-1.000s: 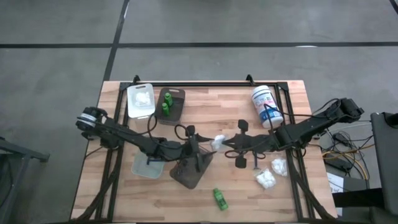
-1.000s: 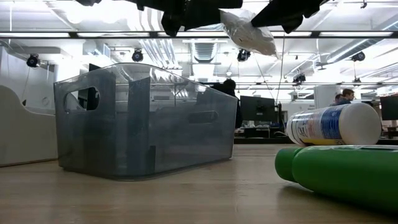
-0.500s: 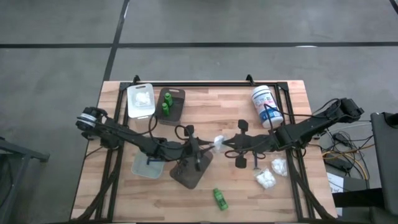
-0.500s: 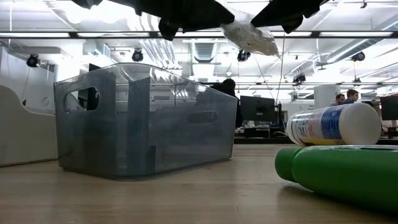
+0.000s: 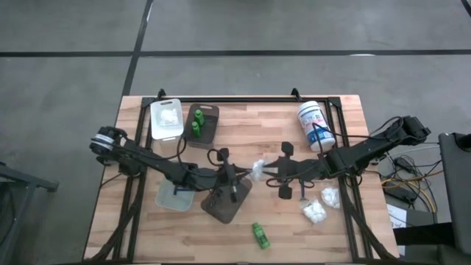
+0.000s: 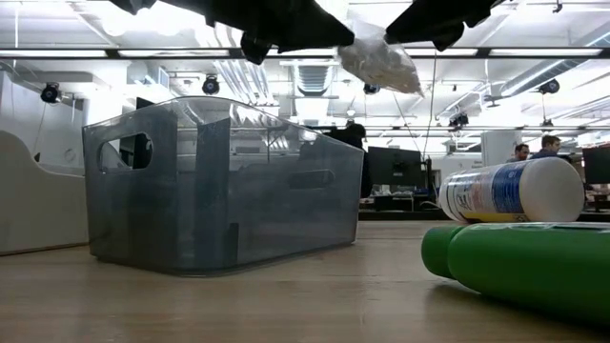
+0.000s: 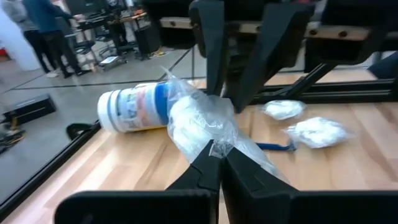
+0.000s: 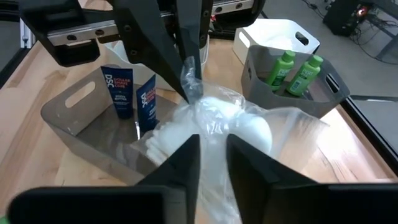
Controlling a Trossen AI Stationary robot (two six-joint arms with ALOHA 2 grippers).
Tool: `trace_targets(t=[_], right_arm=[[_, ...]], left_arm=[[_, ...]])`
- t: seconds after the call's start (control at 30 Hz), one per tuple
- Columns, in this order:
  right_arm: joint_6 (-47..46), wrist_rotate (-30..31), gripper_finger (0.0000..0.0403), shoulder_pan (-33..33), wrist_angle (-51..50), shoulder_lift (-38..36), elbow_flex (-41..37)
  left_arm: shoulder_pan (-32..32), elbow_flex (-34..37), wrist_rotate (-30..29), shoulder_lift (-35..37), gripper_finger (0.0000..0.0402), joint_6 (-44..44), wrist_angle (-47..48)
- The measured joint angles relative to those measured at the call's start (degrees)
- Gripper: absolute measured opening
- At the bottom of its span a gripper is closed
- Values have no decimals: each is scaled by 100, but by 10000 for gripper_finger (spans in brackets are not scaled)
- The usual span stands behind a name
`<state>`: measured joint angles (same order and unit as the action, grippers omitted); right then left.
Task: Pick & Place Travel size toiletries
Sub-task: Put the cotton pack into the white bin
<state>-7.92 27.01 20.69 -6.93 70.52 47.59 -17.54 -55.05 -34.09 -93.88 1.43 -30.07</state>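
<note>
A lumpy white packet in clear wrap (image 5: 257,168) hangs in mid-air at the table's middle, between my two grippers. My left gripper (image 5: 245,175) reaches in from the left and is shut on it. My right gripper (image 5: 269,173) faces it from the right. Its fingers (image 8: 186,163) stand a little apart on either side of the packet's wrap (image 8: 224,127). Below them stands a grey bin (image 5: 224,204) holding blue tubes (image 8: 118,90). A green bottle (image 5: 260,235) lies near the front edge, and two more white packets (image 5: 315,212) lie at the right. My left gripper pinches a gathered edge of the packet's clear wrap (image 7: 216,148) between its two fingertips. It comes in level from the table's left. The packet is lifted clear, its white bulk (image 7: 199,121) beyond the fingertips. My right gripper's fingers flank the wrap; whether they touch it, I cannot tell.
A white tray (image 5: 167,118) with a packet and a dark tray (image 5: 208,129) with green bottles (image 5: 196,124) stand at the far left. A clear tray (image 5: 175,196) sits left of the grey bin. A large white tub (image 5: 315,125) lies at the far right.
My left gripper has shut on the packet's wrap while both arms stayed in place. The packet has stayed in the air and sagged a little at its left end.
</note>
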Motion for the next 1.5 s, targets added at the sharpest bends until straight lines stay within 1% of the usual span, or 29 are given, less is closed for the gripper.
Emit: trace_targets(t=[0.1,0.23,0.4,0.53,0.8,0.97,1.07,1.13,1.2,1.33,1.5], right_arm=[[0,-1,114,0,-1,0,0],[2,-1,154,2,-7,0,-2],[2,-1,186,2,-14,0,-2],[2,-1,202,2,-13,0,-4],[2,-1,219,2,-11,2,-4],[-26,-1,228,2,-13,2,-4],[122,-25,235,2,-13,2,-27],[279,-265,241,-17,-3,-10,-58],[348,-796,247,-91,74,-42,-107],[557,-1858,258,-298,608,-79,-262],[796,-2724,272,-601,1079,-79,-413]], left_arm=[[-2,0,-211,29,4,4,124],[-2,0,-295,137,4,-9,283],[-16,0,-323,333,4,-15,463],[-15,0,-333,540,4,-19,826],[-15,20,-334,1097,4,-156,1709],[20,323,-332,1523,3,-176,1811],[59,613,-332,1850,3,-205,1814],[82,837,-331,2102,3,-258,1817],[115,1058,-304,2374,3,-304,1813],[180,1469,-244,2969,3,-312,1814],[263,1903,-164,3735,3,-315,1817]])
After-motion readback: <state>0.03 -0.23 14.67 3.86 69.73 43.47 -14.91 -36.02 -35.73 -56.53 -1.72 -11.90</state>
